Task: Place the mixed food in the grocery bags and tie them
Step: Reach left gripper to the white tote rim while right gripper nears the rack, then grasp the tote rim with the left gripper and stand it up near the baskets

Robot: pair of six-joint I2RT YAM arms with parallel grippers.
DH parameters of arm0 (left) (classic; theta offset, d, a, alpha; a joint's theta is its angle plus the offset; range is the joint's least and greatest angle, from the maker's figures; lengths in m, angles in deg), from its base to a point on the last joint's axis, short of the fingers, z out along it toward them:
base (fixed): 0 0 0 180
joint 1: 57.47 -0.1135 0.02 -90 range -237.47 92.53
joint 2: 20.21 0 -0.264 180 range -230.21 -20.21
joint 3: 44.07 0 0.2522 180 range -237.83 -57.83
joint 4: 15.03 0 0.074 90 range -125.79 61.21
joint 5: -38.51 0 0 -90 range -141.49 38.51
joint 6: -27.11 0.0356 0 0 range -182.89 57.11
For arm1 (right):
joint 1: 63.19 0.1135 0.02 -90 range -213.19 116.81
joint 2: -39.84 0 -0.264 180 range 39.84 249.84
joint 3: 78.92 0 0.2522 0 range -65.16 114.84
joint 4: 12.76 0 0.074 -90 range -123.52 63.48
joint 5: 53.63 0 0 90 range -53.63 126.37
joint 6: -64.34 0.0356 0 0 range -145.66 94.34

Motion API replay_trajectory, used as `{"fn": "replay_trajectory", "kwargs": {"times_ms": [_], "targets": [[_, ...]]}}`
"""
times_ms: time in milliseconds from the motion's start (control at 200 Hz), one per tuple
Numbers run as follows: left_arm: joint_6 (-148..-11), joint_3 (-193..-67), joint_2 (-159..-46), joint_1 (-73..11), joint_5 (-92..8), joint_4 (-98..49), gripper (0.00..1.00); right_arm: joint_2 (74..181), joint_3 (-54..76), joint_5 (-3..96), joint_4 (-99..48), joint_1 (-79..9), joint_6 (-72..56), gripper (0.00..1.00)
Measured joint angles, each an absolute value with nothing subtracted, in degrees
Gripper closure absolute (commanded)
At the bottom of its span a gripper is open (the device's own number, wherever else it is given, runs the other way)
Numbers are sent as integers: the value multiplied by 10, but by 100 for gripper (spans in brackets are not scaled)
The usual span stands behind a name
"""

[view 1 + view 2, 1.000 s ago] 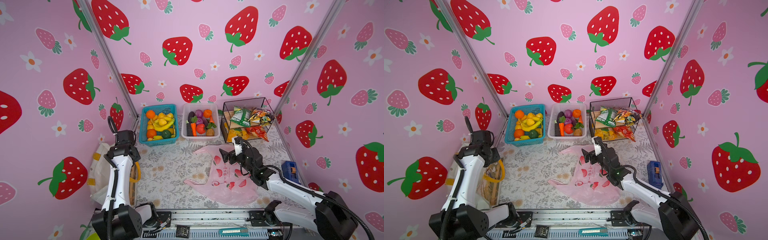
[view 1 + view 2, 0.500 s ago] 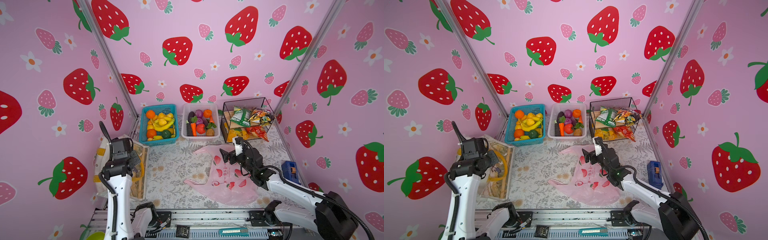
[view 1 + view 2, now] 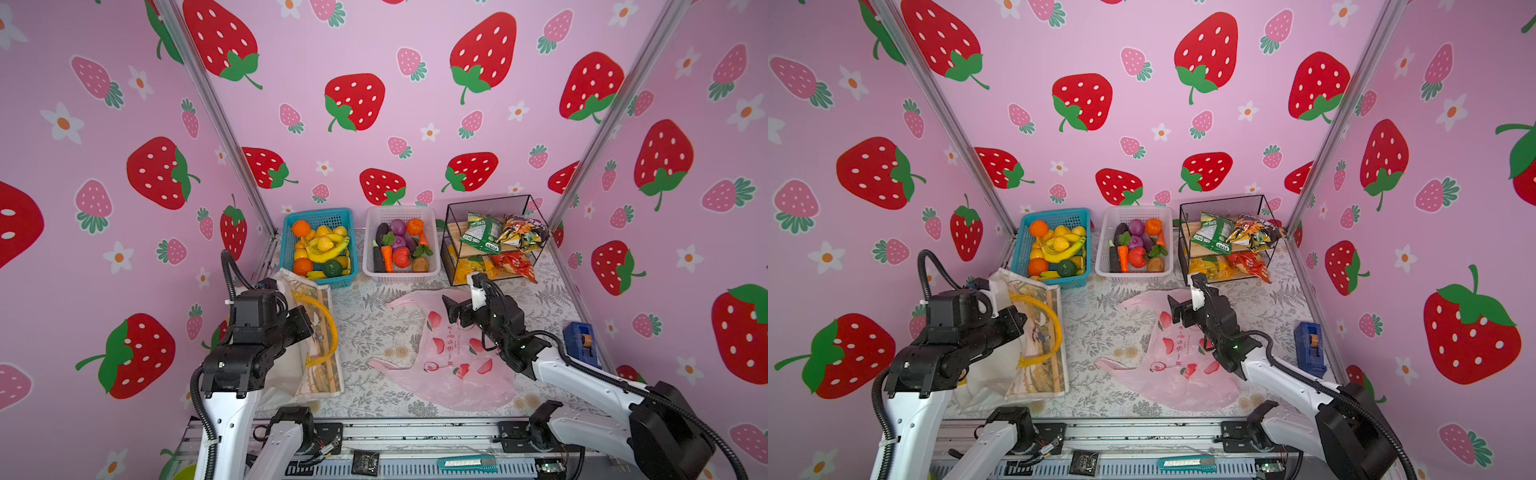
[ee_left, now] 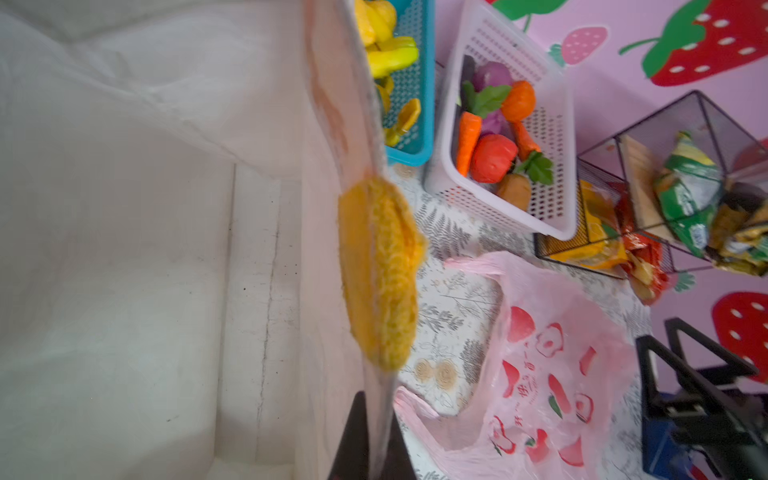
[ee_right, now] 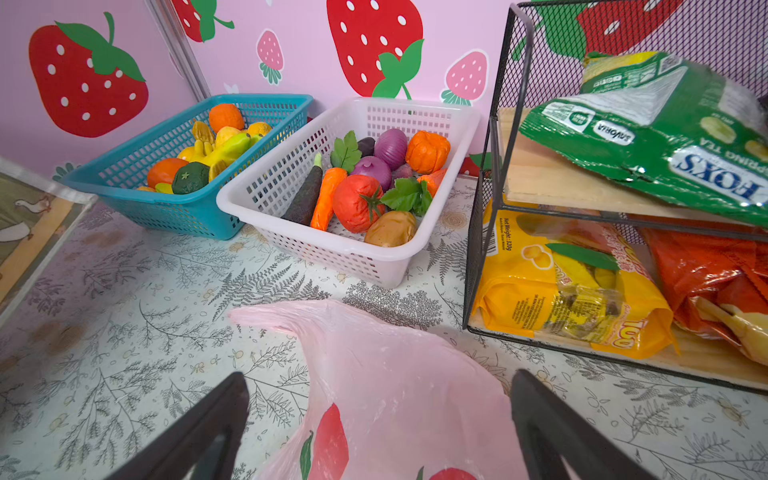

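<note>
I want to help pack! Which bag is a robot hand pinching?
The cream canvas tote: the left gripper is shut on its rim. The pink plastic bag lies unheld.

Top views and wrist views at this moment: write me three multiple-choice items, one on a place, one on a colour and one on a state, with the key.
1. Where does the red toy tomato lie?
A. In a teal plastic basket
B. In the white perforated plastic basket
C. On a black wire rack

2. What colour are the straps of the cream canvas tote?
A. Yellow
B. Green
C. Black

3. What is the left gripper doing?
A. Hanging open over the table
B. Shut on the tote's edge
C. Shut on a snack packet

Key:
1. B: the right wrist view shows the tomato among the vegetables in the white basket.
2. A: the straps show yellow in the left wrist view and in both top views.
3. B: the left wrist view shows the gripper closed on the tote's fabric edge.
</note>
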State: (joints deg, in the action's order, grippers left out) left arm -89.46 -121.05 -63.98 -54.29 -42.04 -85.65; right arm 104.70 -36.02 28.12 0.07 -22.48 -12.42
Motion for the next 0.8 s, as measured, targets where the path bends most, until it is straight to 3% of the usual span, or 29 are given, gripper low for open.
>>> {"fn": "replay_trajectory", "kwargs": {"times_ms": [355, 715, 770, 800], "targets": [[-907, -1221, -822, -283, -508, -786, 100, 1041, -333, 271, -26, -225, -122, 0], [-946, -1232, -929, -200, -519, -625, 100, 1010, -317, 241, -67, -231, -122, 0], [-951, -1234, -950, -194, -508, -602, 96, 1003, -313, 239, -75, -241, -122, 0], [-954, -1238, -967, -190, -500, -590, 87, 1000, -311, 238, -79, -249, -120, 0]]}}
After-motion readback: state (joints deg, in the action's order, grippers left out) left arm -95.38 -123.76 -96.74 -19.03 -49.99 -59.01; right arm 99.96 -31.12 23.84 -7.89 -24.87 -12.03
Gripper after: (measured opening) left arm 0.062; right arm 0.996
